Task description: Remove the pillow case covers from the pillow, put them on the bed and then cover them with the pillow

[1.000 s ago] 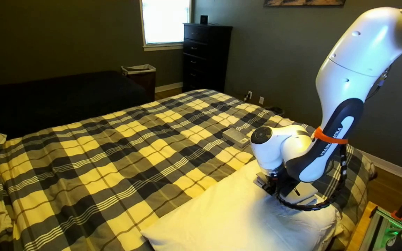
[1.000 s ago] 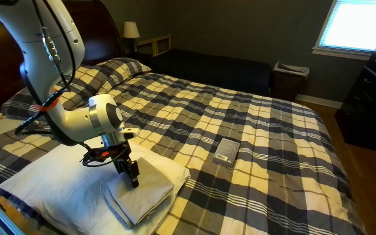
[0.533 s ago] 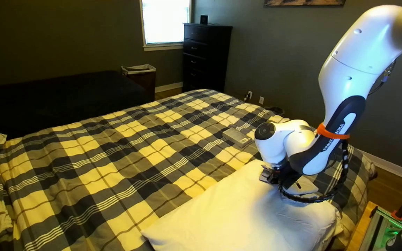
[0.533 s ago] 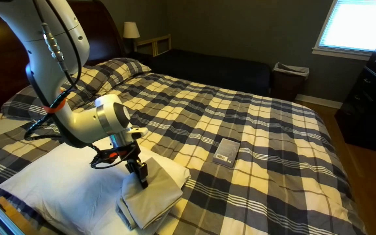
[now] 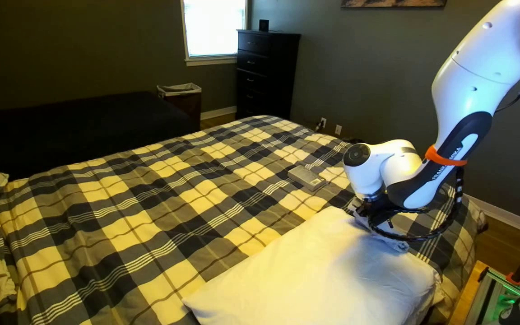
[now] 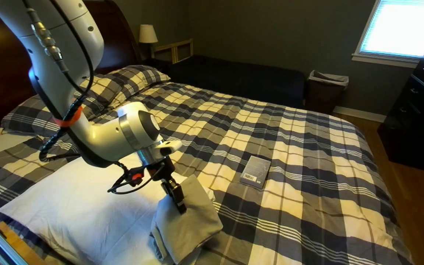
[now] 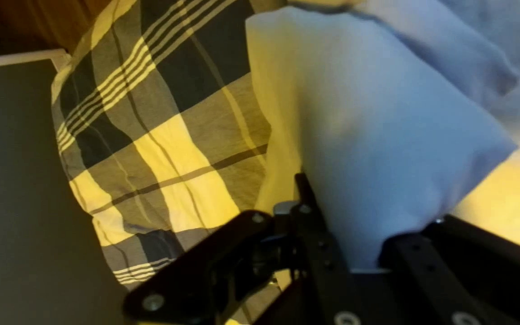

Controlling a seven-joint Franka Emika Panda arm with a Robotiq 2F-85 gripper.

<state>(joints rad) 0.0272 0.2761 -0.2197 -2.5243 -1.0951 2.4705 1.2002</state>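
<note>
Gripper (image 7: 350, 214): Clamped on the covers (image 7: 391, 113), fabric pinched between its fingers (image 7: 312, 230), it stood at the bottom of the wrist view, on the scene's only arm (image 6: 110, 138).
Covers: Folded and sagging, they fanned from the fingers toward the top centre of the wrist view, straight ahead of the gripper; their long axis could not be told.
Pillow (image 6: 87, 206): White and plump, it filled the lower left of an exterior view, with the covers held across its right-hand end there, part over it and part beyond; whether the lowest fold touched it could not be told.
Bed (image 6: 289, 217): Its plaid lay to the right of the covers in an exterior view and to their left in the wrist view. The coming move seemed to turn on that: a shift to the plaid side, clear of the pillow's end, then down. Covering them with the pillow looked like a later step.
Box (image 6: 255, 172): Flat and grey, it rested on the bed right of centre in an exterior view, well apart from the covers.
Dresser (image 5: 266, 74): Dark and tall, it stood beyond the bed at upper centre in an exterior view.
</note>
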